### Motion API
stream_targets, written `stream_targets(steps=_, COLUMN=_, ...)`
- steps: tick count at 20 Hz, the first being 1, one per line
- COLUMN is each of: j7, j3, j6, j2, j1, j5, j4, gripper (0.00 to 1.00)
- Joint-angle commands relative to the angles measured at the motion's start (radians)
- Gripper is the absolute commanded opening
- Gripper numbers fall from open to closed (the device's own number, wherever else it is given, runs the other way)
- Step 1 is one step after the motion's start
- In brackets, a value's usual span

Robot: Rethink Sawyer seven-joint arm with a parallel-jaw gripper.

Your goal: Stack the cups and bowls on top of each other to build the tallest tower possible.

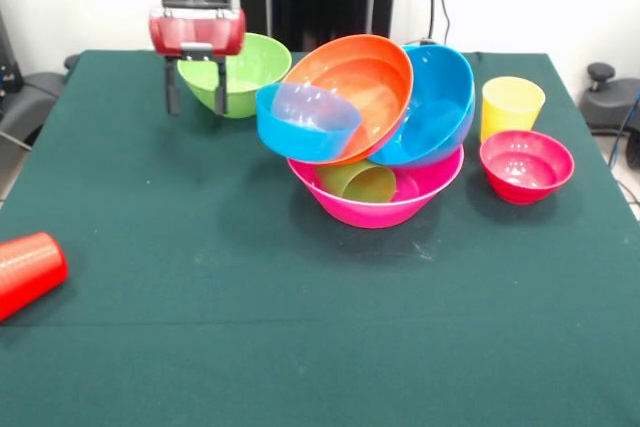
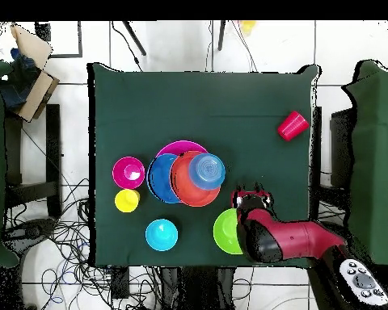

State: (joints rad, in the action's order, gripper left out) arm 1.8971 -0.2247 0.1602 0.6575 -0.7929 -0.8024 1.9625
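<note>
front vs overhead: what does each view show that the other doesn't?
Front only: a green cup lying inside the pink bowl, under the tilted orange bowl and large blue bowl; the gripper with fingers apart in front of the lime green bowl.

Overhead only: a cyan bowl, hidden in front.

Both: the pile topped by the small translucent blue bowl, the yellow cup, the magenta-red bowl, the tipped red cup.

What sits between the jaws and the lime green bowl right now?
Nothing visible. The gripper hangs with open jaws a little short of the lime green bowl, on its side toward the front camera. The jaws do not straddle the rim. No other object lies between them.
</note>
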Motion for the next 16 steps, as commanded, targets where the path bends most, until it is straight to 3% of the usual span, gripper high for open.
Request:
stream_targets(steps=1, j7=0.076, j3=-0.136, j6=0.029, j2=0.071, j1=-0.017, j5=-0.072, j4=0.043, gripper=1.0)
stream_targets(steps=4, j7=0.082, j3=-0.101, j6=0.097, j2=0.074, j1=0.005, j5=-0.075, j4=0.04, gripper=1.0)
stream_targets(steps=6, j7=0.053, j3=-0.027, j6=0.115, j2=0.055, j1=0.065, j5=-0.068, j4=0.007, gripper=1.0)
stream_targets(steps=8, j7=0.039, j3=0.011, j6=-0.048, j2=0.043, j1=0.096, j5=-0.027, j4=-0.024, gripper=1.0)
stream_targets(steps=9, j7=0.01, j3=-0.014, j6=-0.173, j2=0.052, j1=0.081, j5=0.002, j4=-0.021, gripper=1.0)
stream_targets(steps=11, j7=-0.048, j3=-0.054, j6=-0.3, j2=0.079, j1=0.049, j5=0.036, j4=-0.001, gripper=1.0)
stream_targets(steps=15, j7=-0.188, j3=-0.128, j6=-0.497, j2=0.155, j1=-0.021, j5=0.092, j4=0.064, gripper=1.0)
stream_targets(steps=16, j7=-0.205, j3=-0.158, j6=-0.505, j2=0.165, j1=-0.043, j5=0.092, j4=0.079, gripper=1.0)
